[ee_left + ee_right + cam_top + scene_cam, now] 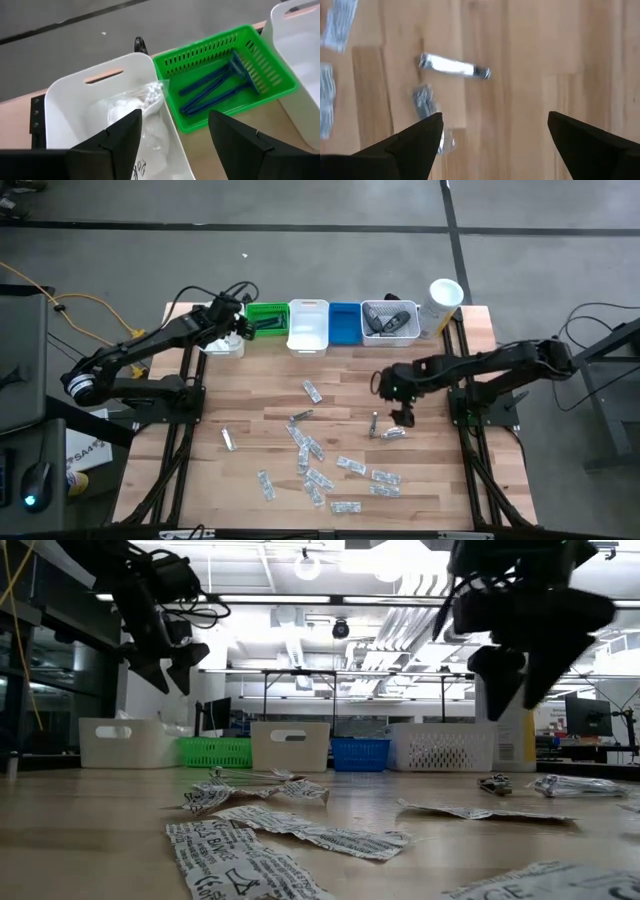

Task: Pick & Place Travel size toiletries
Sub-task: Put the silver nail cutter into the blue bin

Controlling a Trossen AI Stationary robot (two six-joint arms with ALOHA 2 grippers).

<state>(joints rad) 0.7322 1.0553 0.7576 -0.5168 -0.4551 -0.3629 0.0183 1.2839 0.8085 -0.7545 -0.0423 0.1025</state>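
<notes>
Wooden bench [250,405] — left gripper [240,320], upper left, jaws parted and empty, above the white bin [75,95]; right gripper [402,418], jaws wide, over small silvery tubes [454,66]. Printed sachets [320,470] lower centre — writing unreadable.

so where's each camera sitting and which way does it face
High: overhead, straight down on the table, both arms showing.
Low: table height, level across sachets to the bins; grippers hang above.
Left wrist: above the green basket of razors; own open fingers.
Right wrist: down on a silvery tube; open fingers.
High and left wrist share the basket.
</notes>
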